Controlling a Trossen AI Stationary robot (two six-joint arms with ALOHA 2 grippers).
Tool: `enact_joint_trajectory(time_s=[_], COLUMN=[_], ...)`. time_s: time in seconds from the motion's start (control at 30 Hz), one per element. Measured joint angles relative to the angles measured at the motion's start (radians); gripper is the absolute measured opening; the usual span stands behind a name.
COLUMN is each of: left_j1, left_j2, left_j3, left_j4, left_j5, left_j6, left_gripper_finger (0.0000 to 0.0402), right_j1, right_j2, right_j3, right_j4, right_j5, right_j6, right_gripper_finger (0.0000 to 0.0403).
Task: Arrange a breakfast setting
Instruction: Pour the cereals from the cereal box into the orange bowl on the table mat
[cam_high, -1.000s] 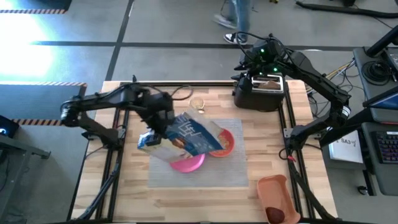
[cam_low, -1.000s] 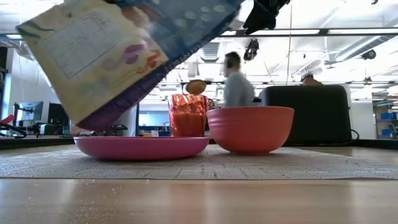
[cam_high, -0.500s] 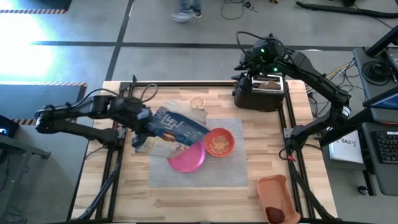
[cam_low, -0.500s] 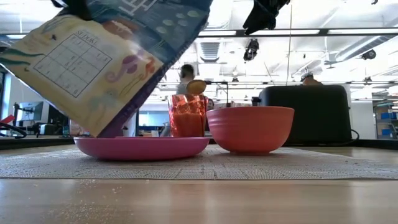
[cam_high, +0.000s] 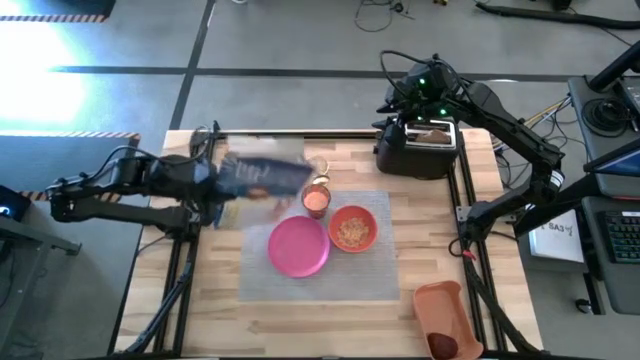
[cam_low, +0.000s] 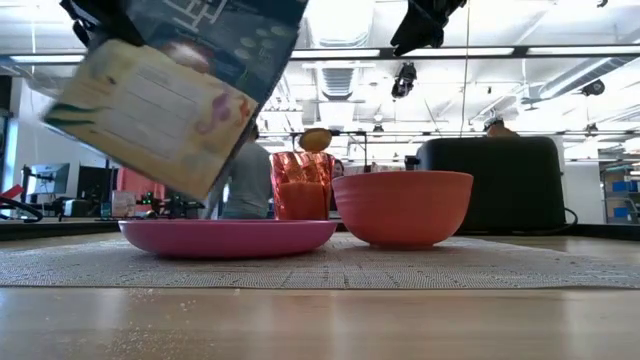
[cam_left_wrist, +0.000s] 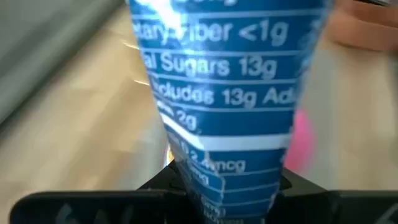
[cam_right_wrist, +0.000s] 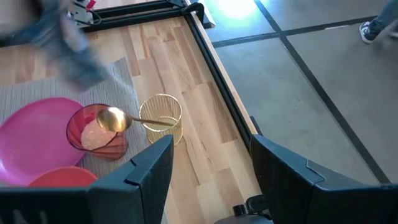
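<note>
- Now the left claw (cam_high: 212, 180), clenched on the cereal box (cam_high: 262, 176), has swung it off the orange bowl (cam_high: 352, 228) to the pink plate's (cam_high: 298, 246) far-left side.
- The bowl, just right of the plate on the grey placemat (cam_high: 380, 280), holds cereal; pouring looks finished.
- The right claw (cam_right_wrist: 208, 155) hangs released over the toaster (cam_high: 418, 145), beyond the plate.
- Toast (cam_high: 432, 131) sits in its slot.

Grey floor (cam_high: 300, 90) (dark seams), ceiling striplights (cam_low: 345, 53).
</note>
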Motion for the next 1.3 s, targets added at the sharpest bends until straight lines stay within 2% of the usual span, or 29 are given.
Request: enact_joint_trajectory(time_s=[0.1, 0.23, 0.3, 0.5, 0.7, 0.83, 0.97, 1.17, 1.3], left_j1=[0.0, 0.002, 0.002, -0.001, 0.002, 0.001, 0.0, 0.002, 0.002], left_j2=[-0.026, -0.031, -0.031, -0.03, -0.019, 0.003, 0.024, 0.043, 0.043], left_j3=[0.0, -0.02, -0.051, -0.203, -0.353, -0.427, -0.474, -0.514, -0.526], left_j4=[0.0, 0.005, 0.007, 0.109, 0.208, 0.203, 0.206, 0.205, 0.2], left_j5=[-0.205, -0.474, -0.578, -0.73, -0.986, -1.023, -1.028, -1.117, -1.127], left_j6=[-0.032, -0.163, -0.226, -0.387, -0.614, -0.753, -0.808, -0.86, -0.871], left_gripper_finger=[0.0069, 0.0069, 0.0069, 0.0069, 0.0069, 0.0069, 0.0069, 0.0069, 0.0069], right_j1=[0.0, 0.0, 0.0, 0.0, 0.0, 0.0, 0.0, 0.0, 0.0], right_j2=[0.0, 0.0, 0.0, 0.0, 0.0, 0.0, 0.0, 0.0, 0.0], right_j3=[0.0, 0.0, 0.0, 0.0, 0.0, 0.0, 0.0, 0.0, 0.0], right_j4=[0.0, 0.0, 0.0, 0.0, 0.0, 0.0, 0.0, 0.0, 0.0], right_j5=[0.0, 0.0, 0.0, 0.0, 0.0, 0.0, 0.0, 0.0, 0.0], right_j6=[0.001, 0.001, 0.0, 0.001, 0.0, 0.0, 0.0, 0.001, 0.0], right_gripper_finger=[0.0203, 0.0203, 0.0203, 0.0203, 0.0203, 0.0203, 0.0203, 0.0203, 0.0203])
